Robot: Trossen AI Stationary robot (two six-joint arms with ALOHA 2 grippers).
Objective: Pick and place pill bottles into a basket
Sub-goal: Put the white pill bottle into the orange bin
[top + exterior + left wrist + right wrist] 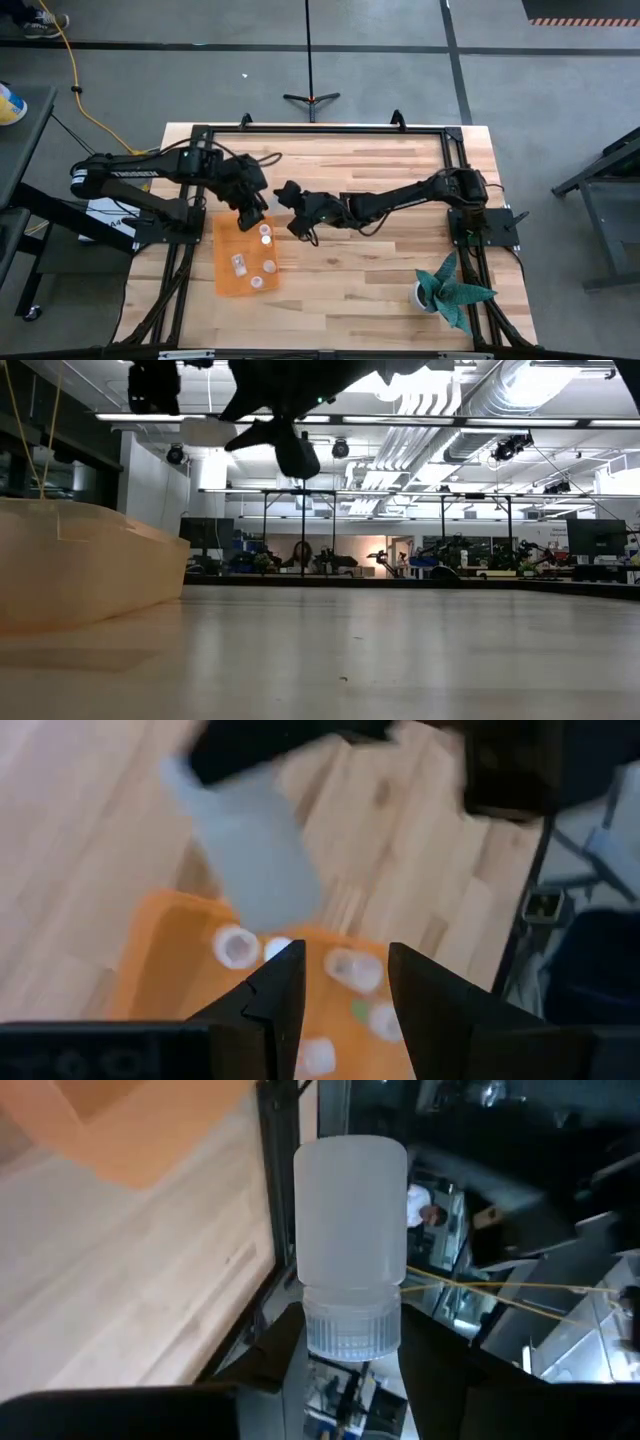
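The orange basket (228, 250) lies on the table's left part and holds several small white-capped pill bottles (265, 236); they also show in the left wrist view (236, 946). My left gripper (345, 990) hangs open and empty above the basket's far end (250, 210). My right gripper (352, 1342) reaches in from the right, just right of the basket's far corner (288, 198). It is shut on a white pill bottle (350, 1210). That bottle shows blurred in the left wrist view (250, 850). In the low view the basket's wall (80, 565) stands at the left. My right gripper pinches the bottle's ribbed white cap (352, 1328) between its two fingers. The bottle's body (350, 1200) sticks out past the fingertips, in line with them. The bottle is lifted clear of the table and the basket.
A white pot with a teal plant (452, 290) stands near the table's right near corner. Black frame rails (465, 250) run along the table's sides and far edge. Bare wood (360, 270) lies between the basket and the plant.
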